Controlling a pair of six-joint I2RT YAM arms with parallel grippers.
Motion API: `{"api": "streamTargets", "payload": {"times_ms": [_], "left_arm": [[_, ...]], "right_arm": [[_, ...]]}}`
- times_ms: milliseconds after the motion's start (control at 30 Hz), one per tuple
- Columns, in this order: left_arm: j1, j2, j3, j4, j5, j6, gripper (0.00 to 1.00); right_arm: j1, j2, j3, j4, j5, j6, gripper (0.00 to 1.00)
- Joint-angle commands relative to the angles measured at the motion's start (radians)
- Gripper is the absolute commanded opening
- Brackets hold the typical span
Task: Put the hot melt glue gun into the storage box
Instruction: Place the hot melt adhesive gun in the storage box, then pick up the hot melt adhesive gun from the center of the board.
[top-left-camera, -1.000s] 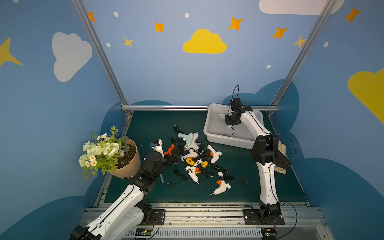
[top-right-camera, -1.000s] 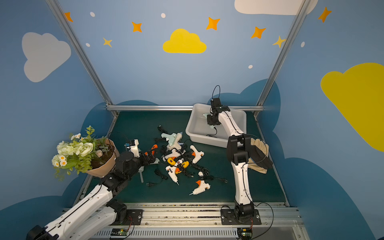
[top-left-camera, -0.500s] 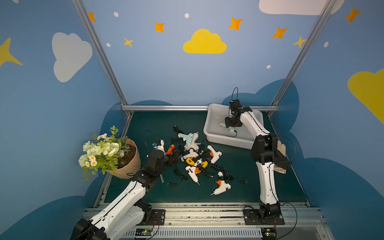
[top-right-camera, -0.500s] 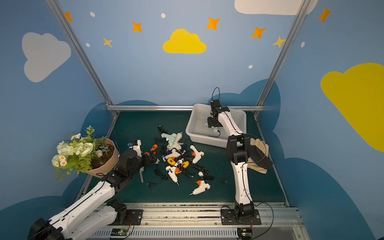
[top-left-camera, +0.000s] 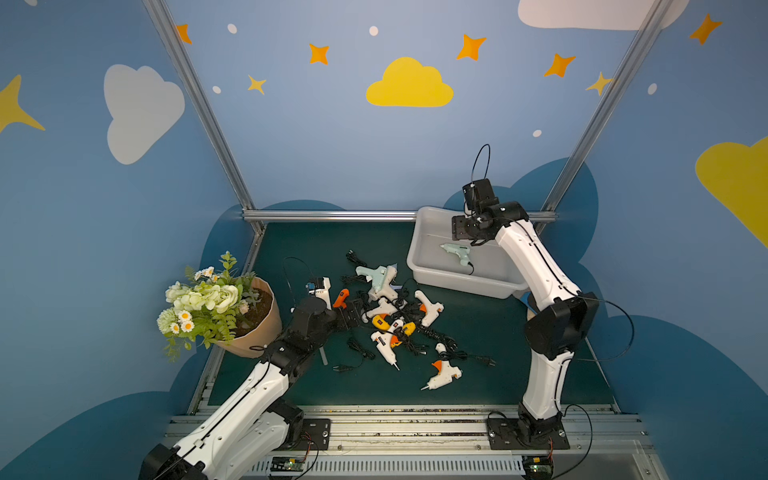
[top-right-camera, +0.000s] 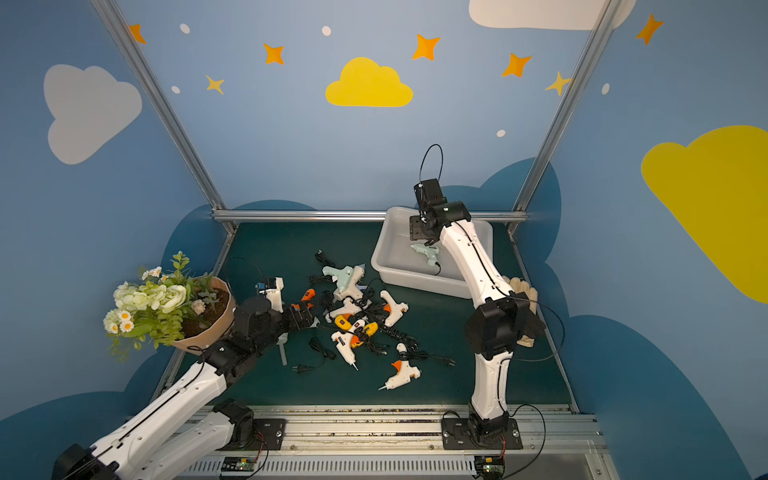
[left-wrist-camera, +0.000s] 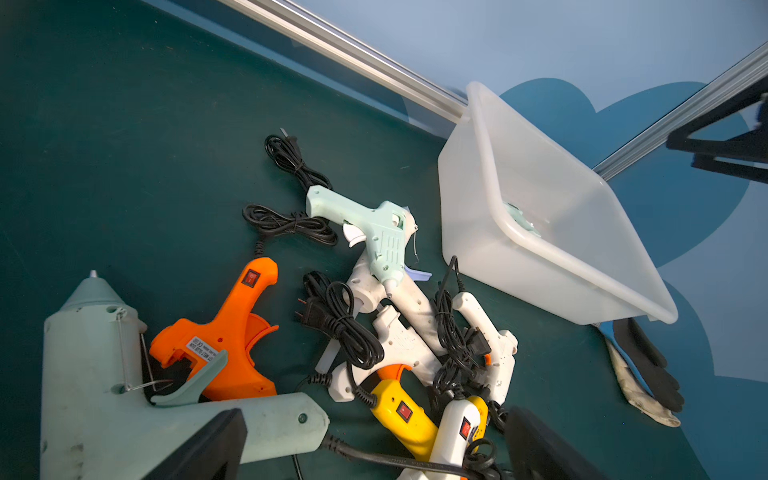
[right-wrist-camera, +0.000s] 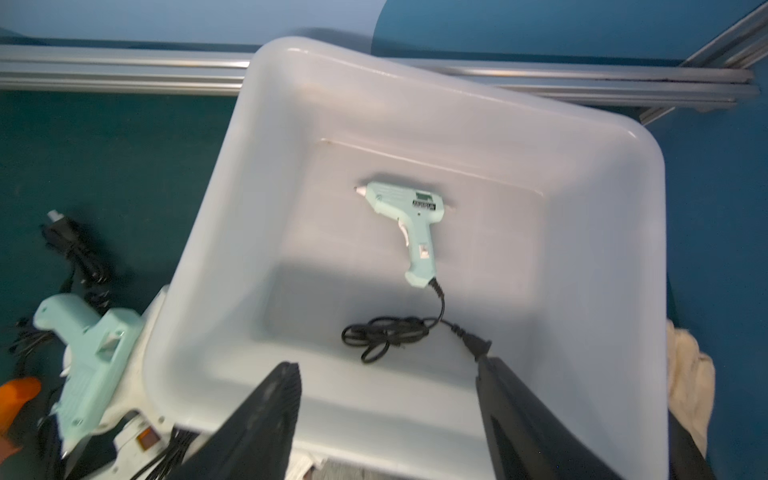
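Observation:
The storage box (top-left-camera: 457, 284) (top-right-camera: 415, 282) stands at the back right of the green mat. A small mint glue gun (top-left-camera: 457, 252) (top-right-camera: 428, 252) (right-wrist-camera: 409, 216) lies flat on its floor with its black cord coiled beside it. My right gripper (top-left-camera: 467, 237) (right-wrist-camera: 386, 368) hangs above the box, open and empty. Several more glue guns (top-left-camera: 390, 316) lie tangled in cords mid-mat. My left gripper (top-left-camera: 351, 316) (left-wrist-camera: 374, 419) is open at the pile's left edge, over a yellow gun (left-wrist-camera: 403, 415) and the handle of a large mint gun (left-wrist-camera: 104, 395).
A potted bunch of flowers (top-left-camera: 232, 316) stands at the left edge, close to my left arm. A work glove (top-right-camera: 523, 299) (left-wrist-camera: 648, 374) lies right of the box. An aluminium rail (top-left-camera: 332, 215) bounds the back. One white gun (top-left-camera: 442, 374) lies apart near the front.
My right gripper has opened and let go of the small mint gun, which dropped onto the box floor. My left arm has stayed at the pile's left edge.

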Motion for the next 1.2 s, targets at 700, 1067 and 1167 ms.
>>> {"api": "streamTargets", "payload": {"times_ms": [700, 1067, 1167], "left_arm": [[0.004, 0.020, 0.005, -0.033, 0.081, -0.045, 1.00], [0.004, -0.011, -0.021, -0.041, 0.069, -0.066, 1.00], [0.004, -0.026, -0.029, -0.049, 0.060, -0.069, 1.00]], "right_arm": [[0.692, -0.535, -1.072, 0.064, -0.030, 0.694, 0.56], [0.619, -0.447, -1.110, 0.138, -0.052, 0.638, 0.38], [0.577, -0.436, -1.126, 0.168, -0.071, 0.614, 0.34]]}}
